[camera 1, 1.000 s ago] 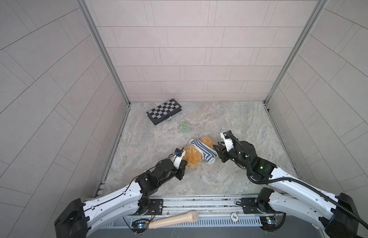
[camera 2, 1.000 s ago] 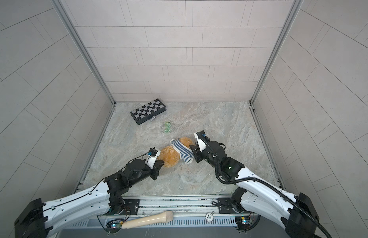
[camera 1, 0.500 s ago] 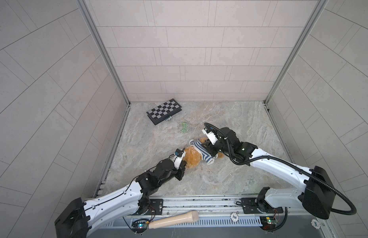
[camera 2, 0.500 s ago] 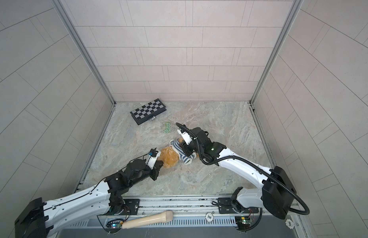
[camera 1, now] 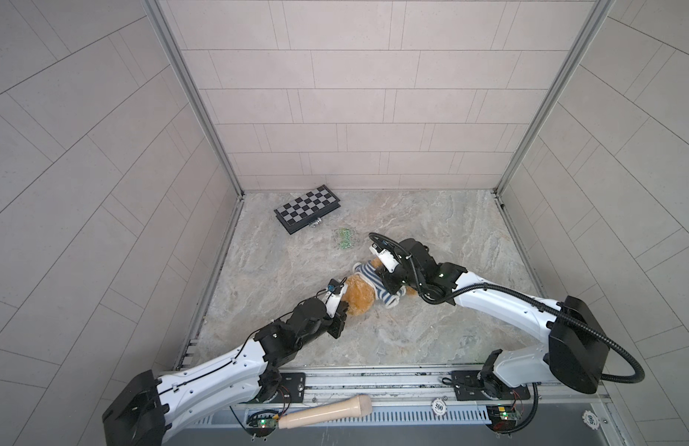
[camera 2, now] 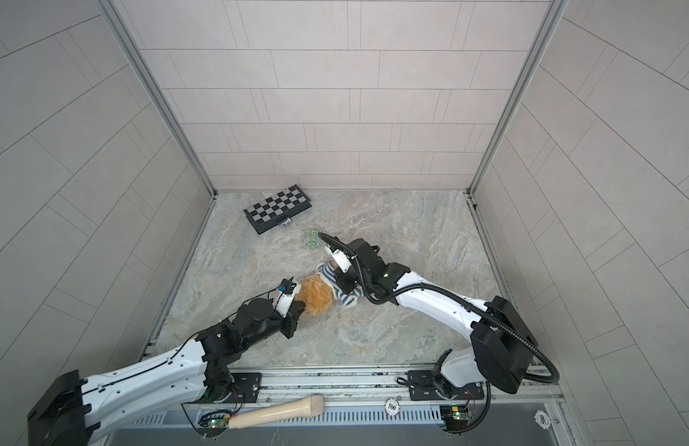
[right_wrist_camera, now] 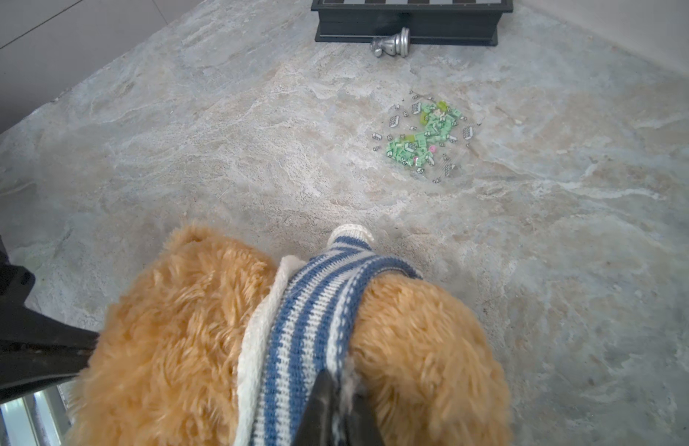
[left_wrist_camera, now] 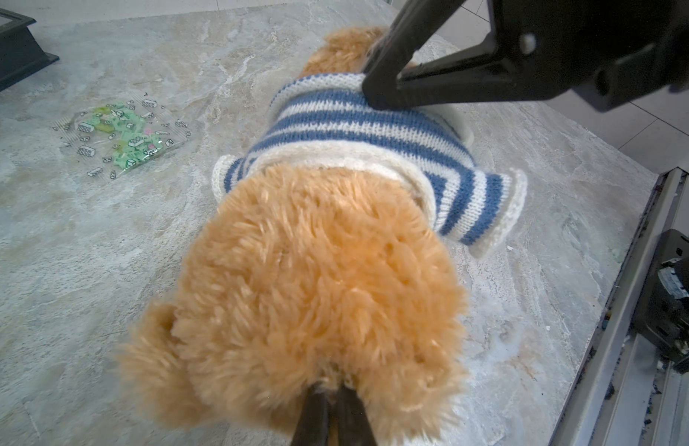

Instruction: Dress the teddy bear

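Two claws held the work from opposite ends. The left claw [left_wrist_camera: 332, 390] was clamped shut on a tuft of fur at the crown of the teddy bear [left_wrist_camera: 316, 278], and the right claw [right_wrist_camera: 337, 386] was pinched shut on the hem of the striped sweater [left_wrist_camera: 358, 127]. The bear lay on the table [camera 1: 431, 216], on the robot's side of the chessboard [camera 1: 307, 208]. Its long axis ran straight from one claw to the other, with the head towards the left claw and the rump and legs under the right. The sweater sat round the neck and upper body only, and bare fur showed beyond its hem. Whether the paws were inside the two sleeves could not be told. The next move likely turned on that line: the right claw, the nearer to the hem, would draw the knit along the axis away from the head while the left claw anchored the bear. The plump rump looked likely to resist the hem. A bag of green bricks [camera 1: 345, 238] lay between the chessboard and the bear, near the right arm but off the pulling line. A silver chess piece [right_wrist_camera: 391, 44] rested against the chessboard, well apart from the bear.
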